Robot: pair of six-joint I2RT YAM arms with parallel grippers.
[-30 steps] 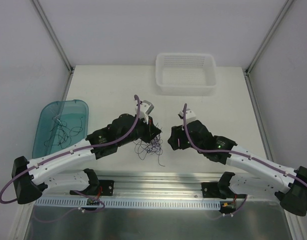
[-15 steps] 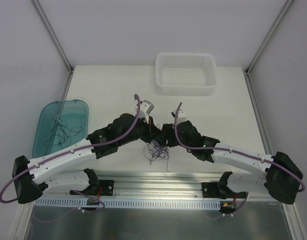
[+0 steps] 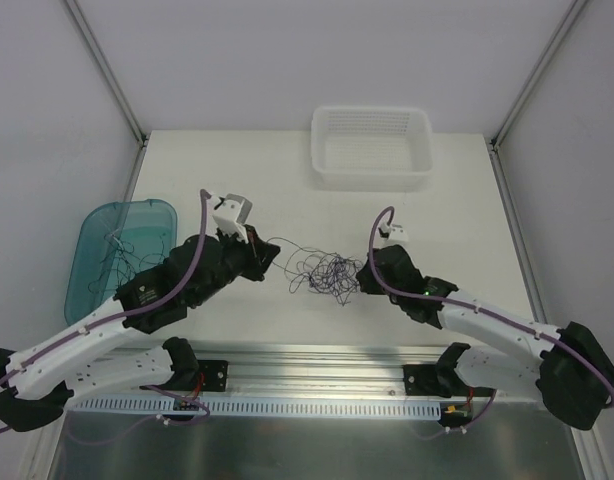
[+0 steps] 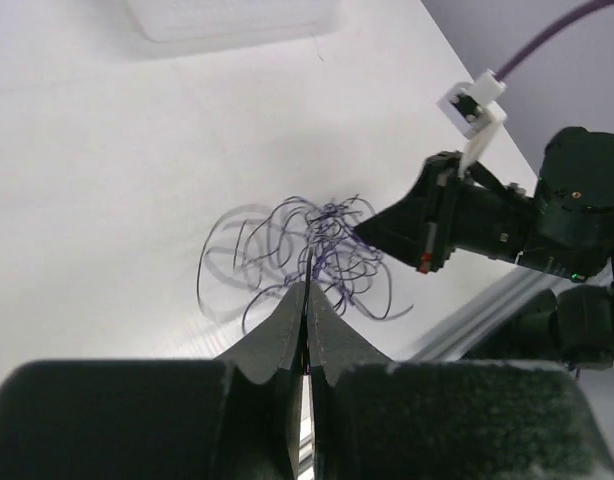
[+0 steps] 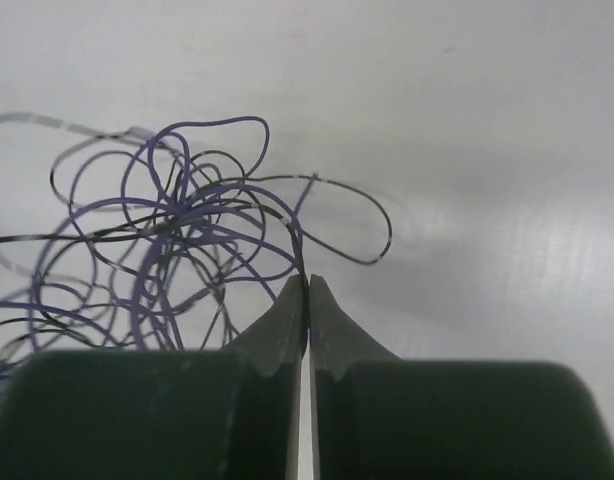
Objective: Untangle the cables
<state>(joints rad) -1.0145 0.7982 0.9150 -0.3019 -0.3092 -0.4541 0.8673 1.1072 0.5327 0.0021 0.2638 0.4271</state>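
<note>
At the far left the left arm's elbow is cut off by the top view's edge; a teal tray [image 3: 99,228] holds loose strands [image 3: 127,262], too thin to count; where one wire ends and the next begins in the cables [image 3: 325,272] cannot be told, and the far loops blur in the left wrist view [image 4: 237,245]; in the right wrist view the tangle [image 5: 177,230] runs off the left edge.

The left gripper [image 3: 271,256] is clenched, its fingertips pressed together [image 4: 305,296] with thin wires running into the seam; one dark strand stretches from it rightward to the clump; the clump lies between the two grippers, a little forward of the table's middle; the right gripper [image 3: 361,280] touches the clump's right side, its jaws closed tight [image 5: 307,290] with a purple wire dropping straight into the line where they meet; which single wire each one pinches is not clear.

The table [image 3: 217,170] is pale and matte; a white basket [image 3: 372,172] stands at the back, right of centre, well apart from the tangle; a metal rail [image 3: 317,405] runs along the near edge; plain grey-white walls close in on three sides.
</note>
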